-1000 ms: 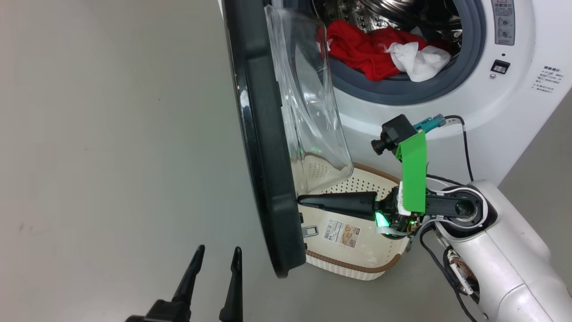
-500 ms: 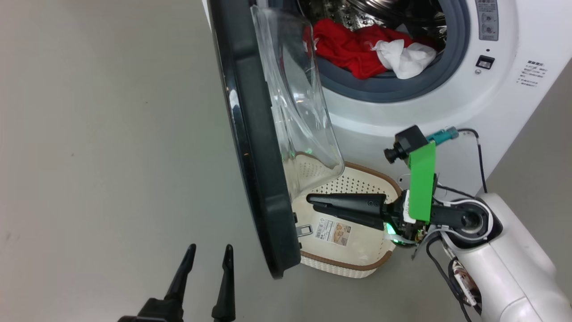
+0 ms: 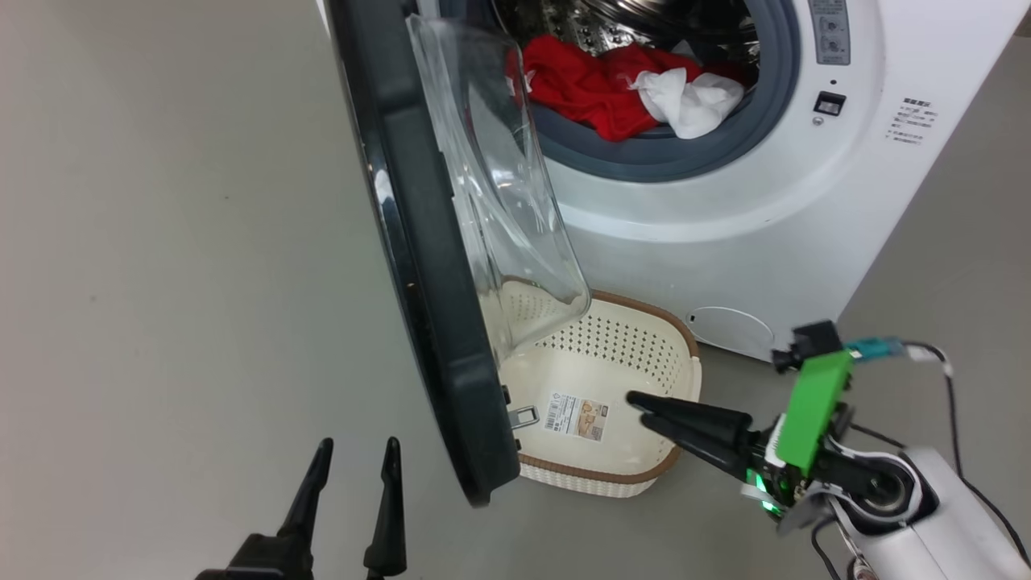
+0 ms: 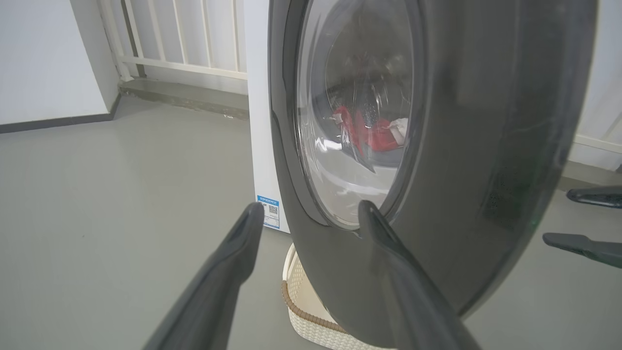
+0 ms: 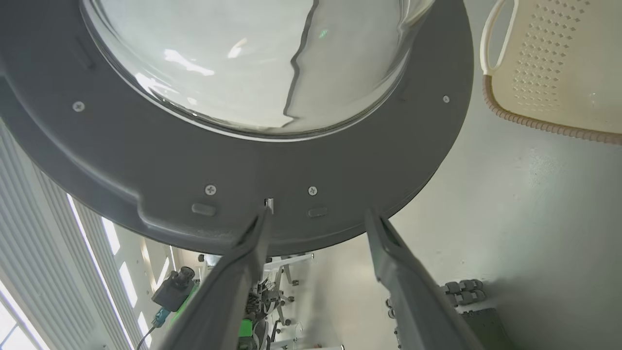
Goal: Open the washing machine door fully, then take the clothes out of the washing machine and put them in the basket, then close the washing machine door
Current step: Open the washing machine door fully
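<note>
The washing machine door [image 3: 419,266] stands open, edge-on to the head view, its glass bowl [image 3: 491,177] bulging towards the washing machine [image 3: 725,209]. Red clothes [image 3: 580,84] and a white cloth [image 3: 685,101] lie at the drum's mouth. The basket [image 3: 644,475] sits on the floor below the door, holding no clothes. My right gripper [image 3: 638,407] is open over the basket, apart from the door's inner face [image 5: 291,160]. My left gripper [image 3: 358,443] is open on the door's outer side, near the black rim [image 4: 486,146]. Neither gripper holds anything.
Grey floor [image 3: 161,282] spreads wide to the left of the door. A white railing [image 4: 184,39] and wall stand behind the machine. A small round flap [image 3: 725,330] sits low on the machine's front. The basket's handle [image 5: 491,39] lies near the door's lower rim.
My right gripper has drawn back from the door's inner rim, to the right and lower over the basket. The head camera has shifted, sliding the whole scene left. The left gripper stays open.
</note>
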Controlling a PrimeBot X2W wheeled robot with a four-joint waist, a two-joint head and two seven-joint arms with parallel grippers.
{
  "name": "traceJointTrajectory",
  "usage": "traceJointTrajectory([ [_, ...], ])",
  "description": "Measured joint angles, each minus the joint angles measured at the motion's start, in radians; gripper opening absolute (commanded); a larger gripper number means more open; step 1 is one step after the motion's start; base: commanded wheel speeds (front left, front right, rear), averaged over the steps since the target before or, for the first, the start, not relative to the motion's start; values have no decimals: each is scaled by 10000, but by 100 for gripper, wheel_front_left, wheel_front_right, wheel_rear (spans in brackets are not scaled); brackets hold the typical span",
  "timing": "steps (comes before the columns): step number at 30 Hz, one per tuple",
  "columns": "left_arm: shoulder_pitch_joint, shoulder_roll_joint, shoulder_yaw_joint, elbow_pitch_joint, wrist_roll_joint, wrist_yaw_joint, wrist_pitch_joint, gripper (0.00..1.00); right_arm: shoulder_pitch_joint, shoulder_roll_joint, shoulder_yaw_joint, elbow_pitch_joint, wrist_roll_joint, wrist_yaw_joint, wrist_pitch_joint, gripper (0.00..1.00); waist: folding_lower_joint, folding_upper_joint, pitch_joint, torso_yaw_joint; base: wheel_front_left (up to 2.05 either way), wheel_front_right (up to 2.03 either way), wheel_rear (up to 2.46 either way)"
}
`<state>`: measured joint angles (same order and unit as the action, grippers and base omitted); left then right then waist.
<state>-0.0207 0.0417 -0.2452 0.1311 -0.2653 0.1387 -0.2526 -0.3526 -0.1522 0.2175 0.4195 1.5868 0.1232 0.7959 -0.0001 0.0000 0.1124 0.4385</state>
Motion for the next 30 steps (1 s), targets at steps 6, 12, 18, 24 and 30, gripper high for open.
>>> traceJointTrajectory([
  [6, 1, 0, 52, 25, -2, 0, 0, 100, 747, -17, -499, 33, -640, 0, -1871, 100, 1, 0, -41, -93, 0, 0, 0],
  [12, 1, 0, 115, 31, -10, 2, 0, 100, 1123, -190, -456, -203, -1756, 0, -4000, 100, 0, 0, -31, -126, 0, 0, 0],
  [18, 1, 0, 128, 36, -17, 2, 0, 100, 1239, -665, 349, -581, -2834, 0, -6011, 100, 1, 0, -18, -141, 0, 0, 0],
  [24, 2, 0, 128, 46, -17, 2, 0, 100, 1243, -1473, 1858, -765, -4149, 0, -8809, 100, 0, 0, -86, -109, 0, 0, 0],
  [30, 13, 2, 182, 46, 0, -46, 0, 100, 1224, -2044, 3083, -410, -5492, 0, -10435, 100, 0, 0, -212, -112, 0, 0, 0],
])
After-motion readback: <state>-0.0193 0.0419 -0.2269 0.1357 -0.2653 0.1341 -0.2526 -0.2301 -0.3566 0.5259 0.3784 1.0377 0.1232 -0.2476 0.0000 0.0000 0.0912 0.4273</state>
